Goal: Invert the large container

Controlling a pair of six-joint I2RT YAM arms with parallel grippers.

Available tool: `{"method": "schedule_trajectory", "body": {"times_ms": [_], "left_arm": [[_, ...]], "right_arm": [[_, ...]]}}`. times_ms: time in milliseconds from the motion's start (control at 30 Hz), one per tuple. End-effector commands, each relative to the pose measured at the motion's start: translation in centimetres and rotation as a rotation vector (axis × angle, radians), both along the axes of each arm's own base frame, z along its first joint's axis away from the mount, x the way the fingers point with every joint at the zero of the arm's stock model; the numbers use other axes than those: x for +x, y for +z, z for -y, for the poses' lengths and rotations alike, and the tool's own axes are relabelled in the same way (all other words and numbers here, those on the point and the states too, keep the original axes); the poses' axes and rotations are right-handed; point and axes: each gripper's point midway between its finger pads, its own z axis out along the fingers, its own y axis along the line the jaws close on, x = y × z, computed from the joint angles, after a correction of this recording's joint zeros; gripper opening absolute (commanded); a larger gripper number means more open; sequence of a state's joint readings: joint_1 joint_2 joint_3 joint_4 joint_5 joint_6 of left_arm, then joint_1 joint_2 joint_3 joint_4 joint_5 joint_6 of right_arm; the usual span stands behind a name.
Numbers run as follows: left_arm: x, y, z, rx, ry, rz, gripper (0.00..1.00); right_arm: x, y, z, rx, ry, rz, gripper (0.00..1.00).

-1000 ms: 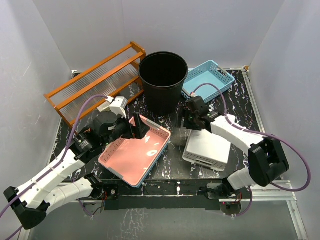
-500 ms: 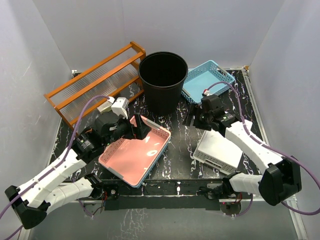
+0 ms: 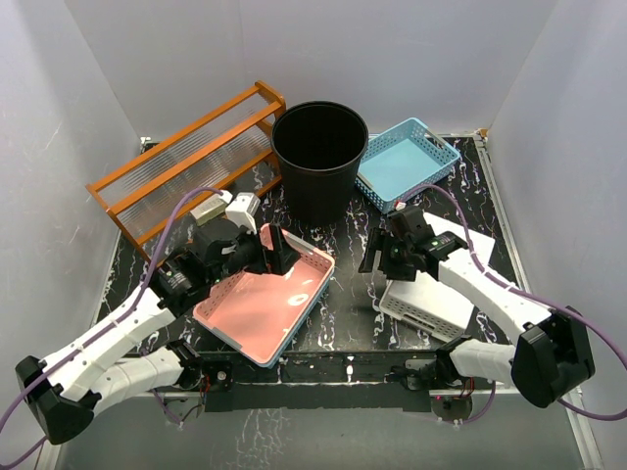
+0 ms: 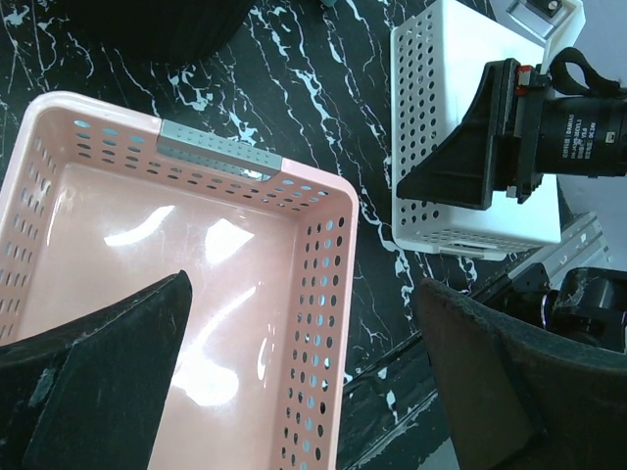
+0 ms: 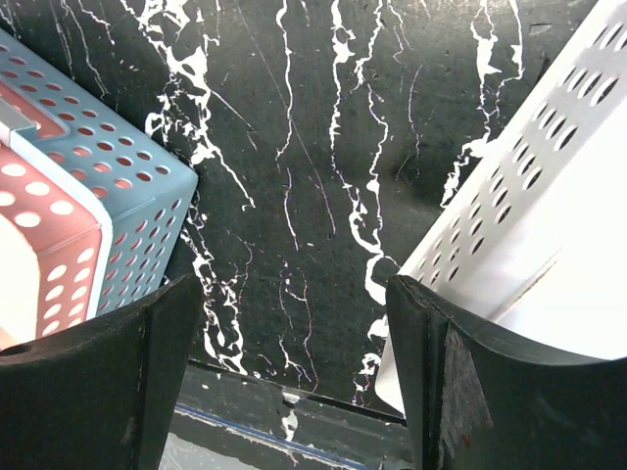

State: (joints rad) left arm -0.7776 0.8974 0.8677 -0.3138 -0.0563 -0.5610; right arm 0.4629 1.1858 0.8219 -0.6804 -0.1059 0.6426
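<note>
The large container, a tall round black bin, stands upright with its mouth up at the back middle of the table. Its dark base edge shows at the top left of the left wrist view. My left gripper is open and empty over the far edge of the pink basket, in front of the bin; its jaws are well above the basket. My right gripper is open and empty above bare table, between the pink basket and the white basket.
The pink basket sits nested in a blue one. The white perforated basket lies upside down at the right front. A light blue basket stands right of the bin. A wooden rack lies at the back left.
My right gripper has drawn back from beside the bin toward the near edge. The white basket has shifted right and turned. My left gripper has edged slightly right.
</note>
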Motion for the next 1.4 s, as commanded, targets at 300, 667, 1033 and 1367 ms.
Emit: {"method": "schedule_trajectory", "body": {"times_ms": [300, 667, 1033, 1367], "left_arm": [[0.6, -0.3, 2.1, 0.032, -0.08, -0.043, 0.99], [1.0, -0.3, 2.7, 0.013, -0.081, -0.039, 0.99], [0.8, -0.6, 2.7, -0.004, -0.079, -0.047, 0.99], [0.5, -0.9, 2.7, -0.01, -0.089, -0.048, 0.99]], "right_arm": [[3.4, 1.5, 0.5, -0.069, -0.078, 0.055, 0.79], [4.5, 1.8, -0.4, -0.025, -0.108, 0.067, 0.8], [3.7, -1.3, 5.5, -0.261, -0.261, -0.018, 0.85], [5.9, 1.1, 12.3, -0.32, -0.46, 0.039, 0.86]]}}
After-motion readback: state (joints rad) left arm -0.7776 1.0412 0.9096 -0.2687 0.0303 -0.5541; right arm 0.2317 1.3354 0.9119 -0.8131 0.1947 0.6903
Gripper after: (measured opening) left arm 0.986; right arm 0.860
